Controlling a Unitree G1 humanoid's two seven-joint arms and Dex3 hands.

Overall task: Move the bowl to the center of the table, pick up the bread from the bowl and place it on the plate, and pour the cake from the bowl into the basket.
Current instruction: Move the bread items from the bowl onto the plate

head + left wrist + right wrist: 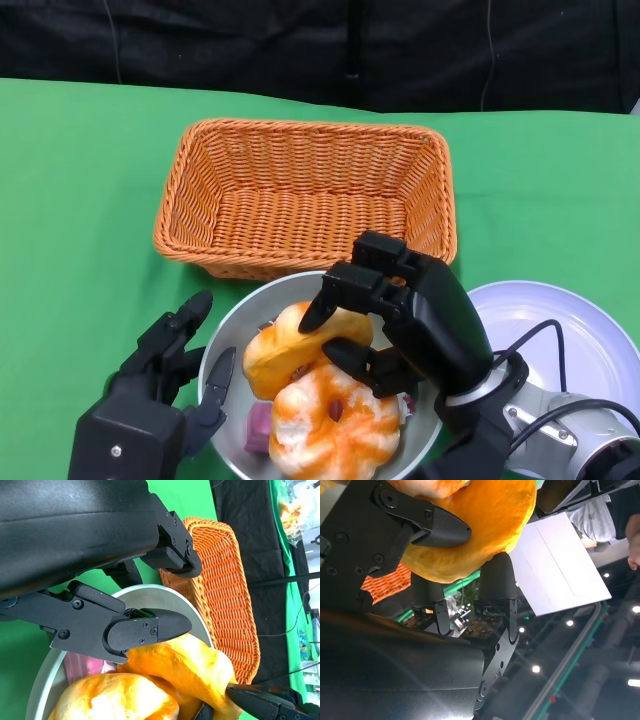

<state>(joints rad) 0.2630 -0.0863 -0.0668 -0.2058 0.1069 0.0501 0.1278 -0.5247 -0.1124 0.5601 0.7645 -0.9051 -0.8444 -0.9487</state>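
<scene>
Bread (pixel 290 350) pickup underway: right hand (pixel 400 315) grips it over the bowl (pixel 225 330), left hand (pixel 165 385) steadies the rim; next, carry right to the plate (pixel 570 330).

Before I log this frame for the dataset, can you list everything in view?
Basket: one, orange wicker, centre of the table, behind the bowl.
Bowl: one, grey, near edge, touching the basket's front.
Bread: one, yellow-orange roll, in the bowl, gripped by the right hand.
Glazed pastry: one, orange and white, front of the bowl.
Pink piece: one, partly hidden under the pastry.
Plate: one, white, right of the bowl.
Tablecloth: green.
Left hand: black, at the bowl's left rim.
Right hand: black, over the bowl, holding the bread.
</scene>
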